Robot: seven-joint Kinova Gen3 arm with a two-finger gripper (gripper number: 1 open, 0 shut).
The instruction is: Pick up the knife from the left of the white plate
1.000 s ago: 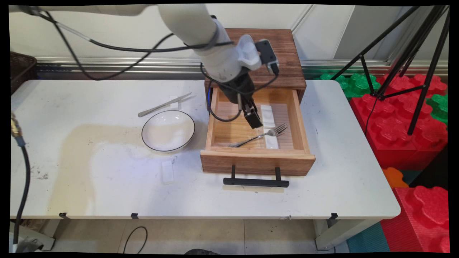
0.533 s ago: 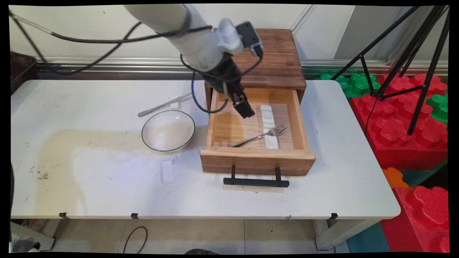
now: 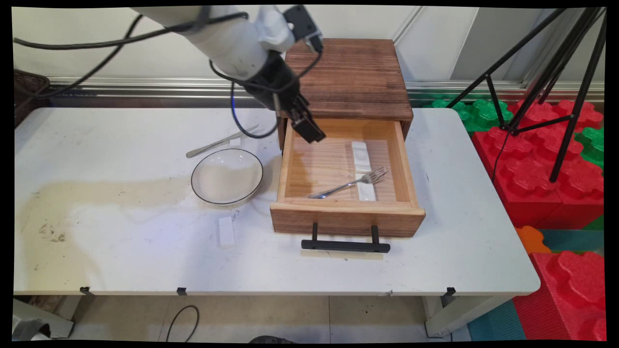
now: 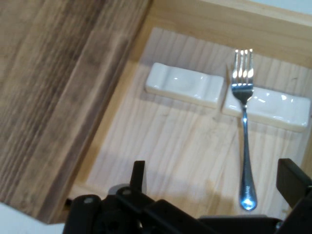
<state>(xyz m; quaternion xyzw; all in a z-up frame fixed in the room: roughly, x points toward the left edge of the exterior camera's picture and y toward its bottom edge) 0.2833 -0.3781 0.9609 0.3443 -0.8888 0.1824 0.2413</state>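
On the desk (image 3: 338, 270), the small white block (image 3: 226, 232) and bowl (image 3: 227, 176) lie left of the open drawer (image 3: 346, 220). Inside it, the fork (image 3: 349, 183) rests across the nearer of two white rests (image 3: 366, 192). The claw (image 3: 310, 130), spread and empty, has risen from just above the fork to the drawer's rear left corner, so the fork lies released. The drawer interior now stands unobstructed; the cabinet top (image 3: 353, 72) borders the claw behind.
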